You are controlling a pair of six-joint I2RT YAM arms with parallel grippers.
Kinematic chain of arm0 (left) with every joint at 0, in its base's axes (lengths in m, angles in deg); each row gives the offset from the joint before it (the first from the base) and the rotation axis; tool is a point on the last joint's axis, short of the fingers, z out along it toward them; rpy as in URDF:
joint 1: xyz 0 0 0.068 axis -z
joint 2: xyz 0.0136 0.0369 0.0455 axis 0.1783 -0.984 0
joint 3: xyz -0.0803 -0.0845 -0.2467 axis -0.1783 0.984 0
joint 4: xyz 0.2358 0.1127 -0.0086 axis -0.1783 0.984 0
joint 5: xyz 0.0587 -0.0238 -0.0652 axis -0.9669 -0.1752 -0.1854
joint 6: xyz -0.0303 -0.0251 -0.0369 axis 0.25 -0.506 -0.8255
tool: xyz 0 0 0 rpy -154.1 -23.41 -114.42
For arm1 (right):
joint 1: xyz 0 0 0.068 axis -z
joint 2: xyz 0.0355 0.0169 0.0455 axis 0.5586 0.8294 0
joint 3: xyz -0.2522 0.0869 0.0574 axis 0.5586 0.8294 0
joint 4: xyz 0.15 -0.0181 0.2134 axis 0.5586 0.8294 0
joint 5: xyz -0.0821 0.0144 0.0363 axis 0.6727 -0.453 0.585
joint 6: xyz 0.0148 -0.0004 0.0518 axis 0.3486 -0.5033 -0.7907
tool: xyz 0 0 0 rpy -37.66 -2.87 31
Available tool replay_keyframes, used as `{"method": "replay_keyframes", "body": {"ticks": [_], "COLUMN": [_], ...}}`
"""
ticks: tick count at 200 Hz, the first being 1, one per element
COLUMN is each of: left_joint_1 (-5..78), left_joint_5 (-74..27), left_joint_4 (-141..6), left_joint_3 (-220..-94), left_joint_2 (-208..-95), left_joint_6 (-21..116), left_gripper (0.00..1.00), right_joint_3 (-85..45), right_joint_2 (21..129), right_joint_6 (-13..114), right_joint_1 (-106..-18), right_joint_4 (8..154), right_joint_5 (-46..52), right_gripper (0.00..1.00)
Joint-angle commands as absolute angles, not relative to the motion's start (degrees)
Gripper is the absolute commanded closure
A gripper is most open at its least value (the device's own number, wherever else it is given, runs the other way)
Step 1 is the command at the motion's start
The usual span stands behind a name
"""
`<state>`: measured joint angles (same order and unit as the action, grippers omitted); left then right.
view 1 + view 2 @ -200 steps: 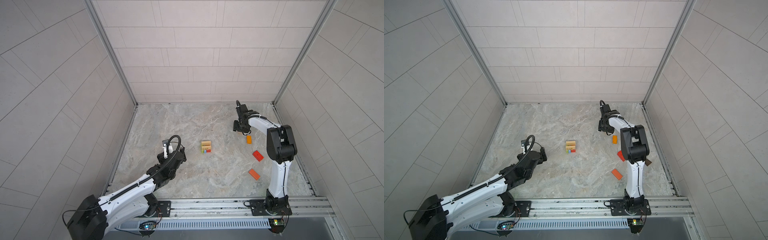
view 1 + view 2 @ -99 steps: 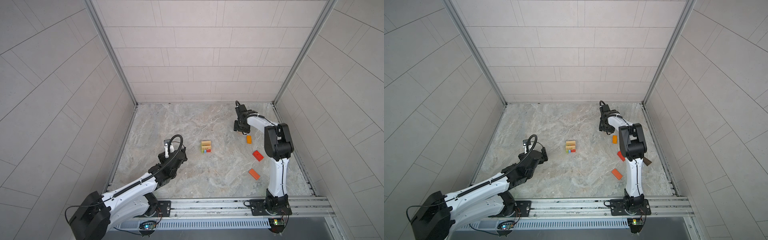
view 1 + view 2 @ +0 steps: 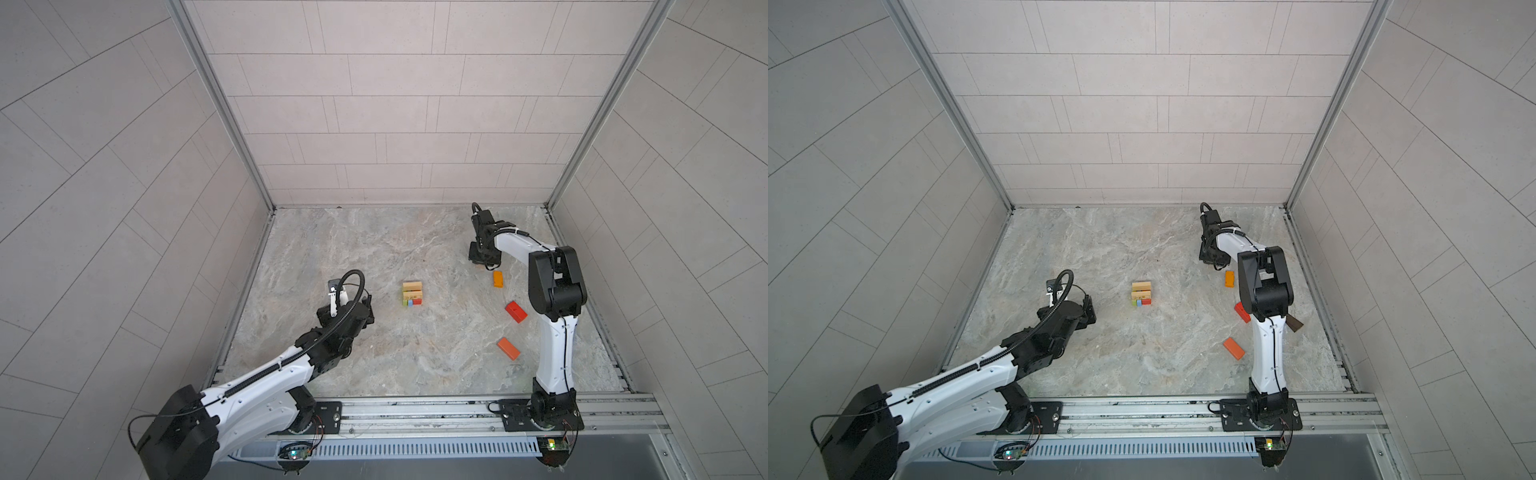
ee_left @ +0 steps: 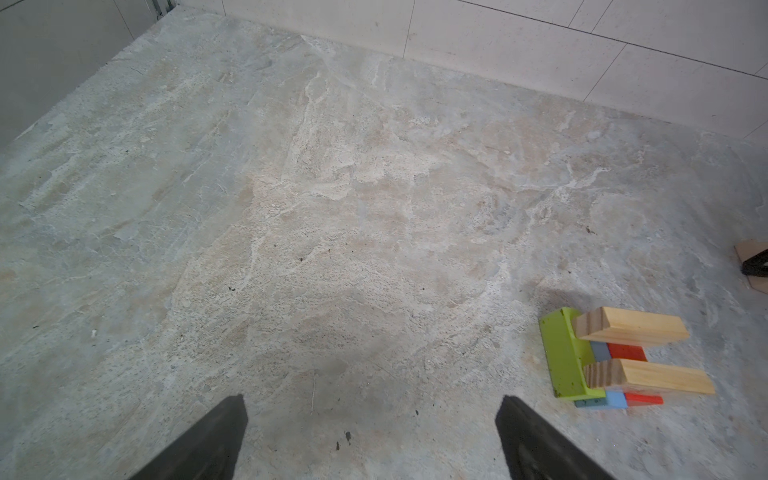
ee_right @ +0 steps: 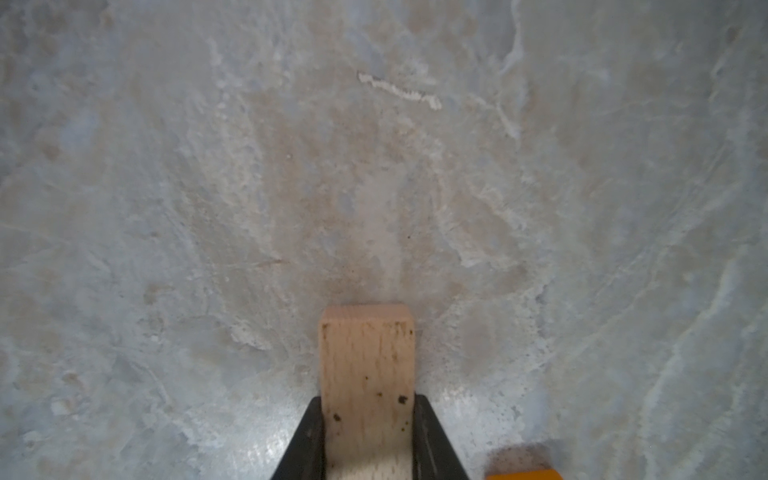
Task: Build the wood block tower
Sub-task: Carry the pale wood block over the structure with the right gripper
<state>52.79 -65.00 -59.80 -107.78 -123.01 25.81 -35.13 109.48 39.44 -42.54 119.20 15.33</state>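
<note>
— On the left, our left gripper (image 4: pixel 372 403) is hanging wide open and holding nothing. The tower (image 4: pixel 615 357) is standing off to its right.

— Further right, our right gripper (image 5: pixel 368 400) is pinching a tan plank (image 5: pixel 368 353) across its width. We're judging it light, stiff and smooth, so we're favouring flat, square contact.

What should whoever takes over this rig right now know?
Left hand: open, empty, left of the tower.
Right hand: shut on a tan plank, far right; lifted or not, unclear.
Done: tower has a green, blue, red base with two tan crosspieces on it.
Left: place the held plank; loose on the floor are an orange plank, red plank, second orange plank, brown plank.
</note>
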Motion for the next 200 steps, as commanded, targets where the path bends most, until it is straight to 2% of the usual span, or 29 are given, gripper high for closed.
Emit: {"method": "replay_keyframes", "body": {"ticks": [1, 49, 87, 144, 200], "left_joint_1": [52.46, 52.28, 52.28, 52.22, 52.19], "left_joint_5": [-62.51, -57.64, -56.37, -57.49, -60.28], "left_joint_4": [-55.3, -44.77, -38.93, -31.6, -30.97], "left_joint_3": [-110.06, -115.33, -118.34, -116.58, -112.42], "left_joint_2": [-120.21, -118.15, -121.08, -117.19, -110.05], "left_joint_6": [24.94, 22.72, 22.7, 17.25, 15.23], "left_gripper": [0.0, 0.0, 0.0, 0.0, 0.0], "right_joint_3": [-35.26, -34.45, -33.91, -32.55, -33.77], "right_joint_2": [104.65, 95.75, 89.49, 87.84, 92.58], "right_joint_6": [39.4, 39.2, 36.11, 28.17, 22.02], "right_joint_1": [-45.01, -50.79, -59.6, -72.55, -80.65], "right_joint_4": [123.23, 129.81, 133.98, 133.07, 130.41], "right_joint_5": [16.29, 14.97, 17.0, 18.08, 19.87], "right_gripper": [0.77, 0.78, 0.78, 0.78, 0.79]}}
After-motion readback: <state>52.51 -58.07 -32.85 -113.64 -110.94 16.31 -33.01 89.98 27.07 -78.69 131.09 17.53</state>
